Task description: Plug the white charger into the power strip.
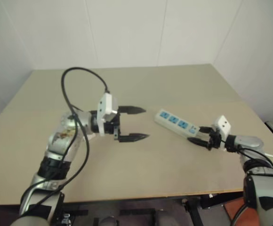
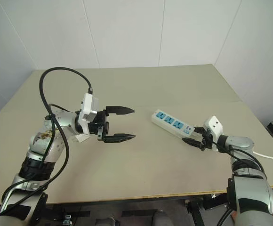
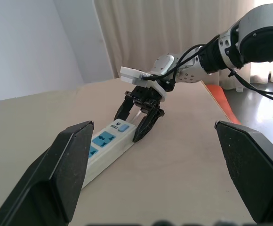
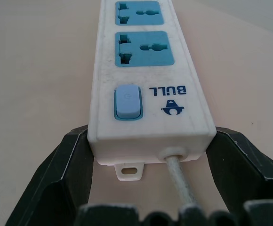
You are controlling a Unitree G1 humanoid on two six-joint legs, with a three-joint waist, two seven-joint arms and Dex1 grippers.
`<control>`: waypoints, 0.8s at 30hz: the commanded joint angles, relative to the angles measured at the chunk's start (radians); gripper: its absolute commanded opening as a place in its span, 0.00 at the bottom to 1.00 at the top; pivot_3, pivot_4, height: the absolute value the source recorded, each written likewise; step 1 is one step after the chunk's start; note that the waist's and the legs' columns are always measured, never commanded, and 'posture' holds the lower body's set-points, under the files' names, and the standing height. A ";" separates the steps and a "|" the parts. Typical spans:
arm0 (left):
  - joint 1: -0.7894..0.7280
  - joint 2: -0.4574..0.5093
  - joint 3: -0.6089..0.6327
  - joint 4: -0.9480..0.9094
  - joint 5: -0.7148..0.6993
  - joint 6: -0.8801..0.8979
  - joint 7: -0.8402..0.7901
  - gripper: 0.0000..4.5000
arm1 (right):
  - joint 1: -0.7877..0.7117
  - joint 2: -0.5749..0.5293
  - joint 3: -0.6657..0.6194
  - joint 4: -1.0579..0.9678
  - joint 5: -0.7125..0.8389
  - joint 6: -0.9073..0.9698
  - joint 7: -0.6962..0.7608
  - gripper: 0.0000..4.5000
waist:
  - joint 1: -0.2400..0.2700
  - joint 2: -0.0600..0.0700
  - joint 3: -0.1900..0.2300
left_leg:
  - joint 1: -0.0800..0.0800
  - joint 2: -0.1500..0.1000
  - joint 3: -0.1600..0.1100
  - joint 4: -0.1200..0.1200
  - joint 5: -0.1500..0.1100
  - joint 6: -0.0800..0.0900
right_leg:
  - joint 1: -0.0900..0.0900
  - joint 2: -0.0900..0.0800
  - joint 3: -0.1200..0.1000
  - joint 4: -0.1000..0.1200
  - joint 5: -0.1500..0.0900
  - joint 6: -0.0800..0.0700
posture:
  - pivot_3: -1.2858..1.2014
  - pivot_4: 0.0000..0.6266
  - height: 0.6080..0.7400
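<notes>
- One broad beige table (image 1: pixel 141 89) carries the whole scene, set against white walls that meet in a corner behind it.
- Left arm (image 2: pixel 42 146) reaches in over the table's left half, with a black cable looping up above it to the white housing at the wrist.
- Right arm (image 2: pixel 240 143) comes in low from the table's right edge, its wrist close to the tabletop.
- On the right half of the table lies the power strip (image 1: pixel 176 123), a long white bar set at a slant, its row of blue socket faces upward and all bare.
- Its end nearer the right arm carries a pale blue switch (image 4: pixel 127 101) beside the printed brand mark, and a white cable (image 4: pixel 180 179) leaves that end and trails off toward the table's right edge.
- Left gripper (image 1: pixel 134 124) hangs above the middle of the table, level and aimed toward the strip but well apart from it; its two black fingers are spread wide with nothing between them.
- Right gripper (image 4: pixel 148 160) sits at the switch end of the strip, one black finger on each side of the white body; the fingers look to be against the strip's sides, though I cannot tell how firmly.
- I cannot make out the white charger anywhere on the table.
</notes>
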 commanded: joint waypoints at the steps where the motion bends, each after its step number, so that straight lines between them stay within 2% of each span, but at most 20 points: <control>1: 0.032 0.028 0.037 -0.062 -0.028 0.020 0.011 1.00 | 0.013 0.020 -0.030 -0.083 0.061 -0.049 0.075 0.76 | 0.000 0.000 0.000 | 0.000 0.000 0.000 0.000 0.000 0.000 | 0.000 0.000 0.000 0.000 0.000 0.000 | 0.52 0.24 1.00; 10: 0.140 0.143 0.083 -0.130 -0.026 0.125 0.079 1.00 | 0.159 0.081 0.005 -0.356 0.132 -0.034 0.203 0.76 | 0.005 0.001 0.000 | 0.000 0.000 -0.001 0.000 0.000 0.000 | 0.000 0.000 0.000 0.001 0.000 0.000 | 0.52 0.24 1.00; 15: 0.197 0.169 0.102 -0.161 -0.027 0.145 0.108 1.00 | 0.235 0.117 0.029 -0.456 0.126 -0.063 0.148 0.76 | 0.004 0.001 0.000 | 0.000 0.000 -0.001 0.000 0.000 0.000 | 0.000 0.000 -0.001 0.001 0.000 0.000 | 0.52 0.24 1.00; 20: 0.221 0.175 0.112 -0.184 -0.045 0.158 0.130 1.00 | 0.263 0.127 0.077 -0.516 0.132 -0.009 0.184 0.76 | 0.005 0.001 0.000 | 0.001 0.000 -0.001 0.000 0.000 0.000 | 0.000 0.000 0.000 0.001 0.000 0.000 | 0.52 0.24 1.00; 22: 0.223 0.177 0.107 -0.183 -0.040 0.152 0.132 1.00 | 0.265 0.120 0.105 -0.522 0.105 -0.019 0.173 0.92 | 0.005 0.001 0.000 | 0.001 0.000 -0.001 0.000 0.000 0.000 | 0.000 0.000 -0.001 0.001 0.000 0.000 | 0.52 0.24 1.00; 24: 0.219 0.176 0.099 -0.179 -0.032 0.149 0.138 1.00 | 0.262 0.115 0.124 -0.528 0.103 -0.005 0.178 0.99 | 0.005 0.001 0.000 | 0.001 0.000 -0.001 0.000 0.000 0.000 | 0.000 0.000 -0.001 0.001 0.000 0.000 | 0.52 0.24 1.00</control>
